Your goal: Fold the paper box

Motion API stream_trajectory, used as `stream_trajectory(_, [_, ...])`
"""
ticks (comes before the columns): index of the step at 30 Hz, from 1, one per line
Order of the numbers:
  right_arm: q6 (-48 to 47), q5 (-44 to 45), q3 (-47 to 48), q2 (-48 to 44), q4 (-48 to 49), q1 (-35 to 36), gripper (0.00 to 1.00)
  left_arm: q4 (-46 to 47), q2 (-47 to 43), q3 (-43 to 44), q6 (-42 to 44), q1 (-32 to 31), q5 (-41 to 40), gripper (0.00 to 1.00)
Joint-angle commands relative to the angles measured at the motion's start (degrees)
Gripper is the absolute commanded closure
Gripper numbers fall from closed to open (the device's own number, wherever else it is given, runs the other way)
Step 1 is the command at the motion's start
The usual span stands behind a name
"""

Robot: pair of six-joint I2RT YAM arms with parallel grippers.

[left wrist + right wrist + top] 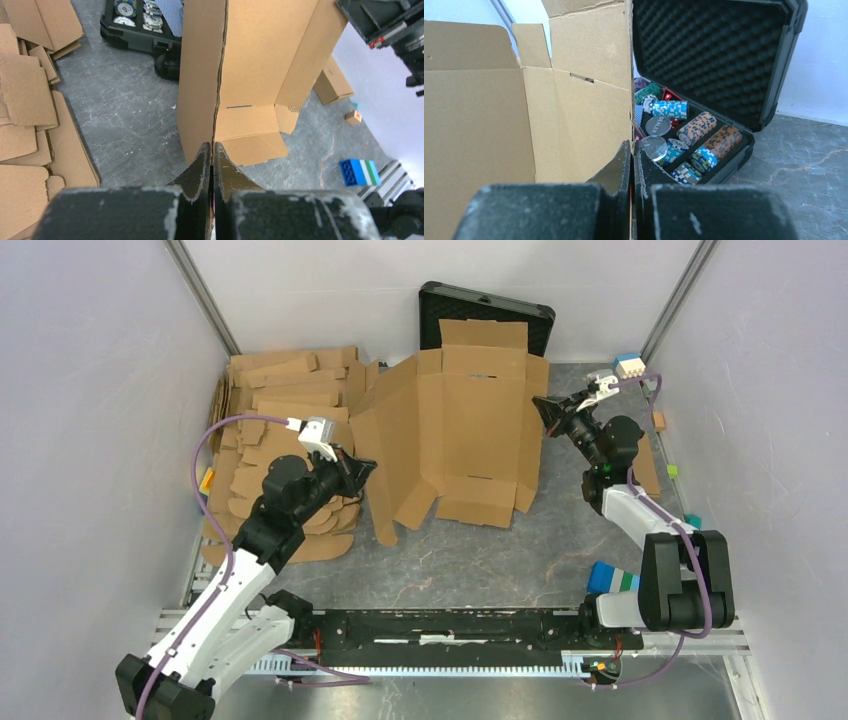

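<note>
Tabletop (470,560) grey, walls (90,390) pale

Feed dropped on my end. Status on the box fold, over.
Left gripper shut on paper box, left panel. Right gripper shut on right panel. Both panels lifted. Open poker chip case just behind.

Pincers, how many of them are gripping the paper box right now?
2. The left pincer clamps the paper box at its left flap's edge; the right pincer clamps its right wall's edge, beside the open black case.
</note>
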Motion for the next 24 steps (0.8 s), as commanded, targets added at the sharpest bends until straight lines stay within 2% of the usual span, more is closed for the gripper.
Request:
stream_trajectory(1, [-1.59,3.48,0.55,-2.23,4.46,1.09,0.98,10.84,0.36,-0.46,-9.63,-0.16,-4.3,0.97])
stream_trajectory(6, [-3.83,6.12,-0.78,-4.06,3.94,2.32,0.98,16.06,0.52,-2.74,-11.61,-1.0,-4.77,0.98])
stream_trajectory(12, [-5.88,9.12,-0.98,-4.93,2.07,2.51,0.98,18.9,8.75,0.67,-11.72,-5.35,-0.81,0.98])
stream_trajectory(16, [-6.88,11.62,-2.8,-5.21,1.58,2.54,0.98,19.46,12.68,2.6,-9.87,-8.46,1.23,0.97])
stream_trajectory(21, [-6.47,14.97,-6.99,-7.17,1.24,2.55,0.98,19.84,12.8,-0.87,-5.6,-9.86,0.17,0.98])
stream_trajectory(22, [-6.26,15.2,-7.99,-7.77,1.34,2.53,0.97,20.04,12.55,-1.75,-4.63,-10.16,-0.15,0.98])
stream_trajectory(24, [-5.66,15.67,-9.1,-8.81,0.62,2.54,0.86,20.1,11.64,-3.7,-3.26,-10.74,-1.6,0.98])
